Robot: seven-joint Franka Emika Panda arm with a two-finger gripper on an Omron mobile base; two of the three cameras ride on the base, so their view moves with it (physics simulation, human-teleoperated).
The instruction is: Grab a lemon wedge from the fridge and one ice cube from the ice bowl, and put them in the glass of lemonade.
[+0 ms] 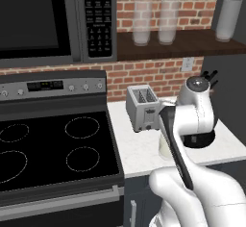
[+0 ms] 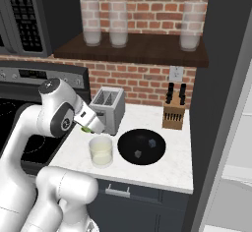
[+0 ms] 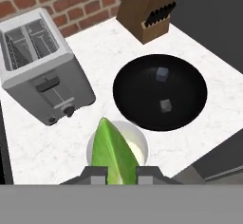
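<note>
My gripper is shut on the lemon wedge, a bright green sliver that sticks out between the two fingertips. Straight beneath it stands the glass of lemonade, a short clear tumbler near the counter's front edge. In the right base view the gripper hovers just above and left of the glass of lemonade, the lemon wedge peeking out under the hand. The black ice bowl lies right of the glass with two pale cubes inside. The ice bowl also sits mid-counter. The grey fridge rises at the right.
A silver toaster stands behind the glass, and a wooden knife block sits by the back wall. The black stove adjoins the counter on the left. Frosted glasses line a shelf above.
</note>
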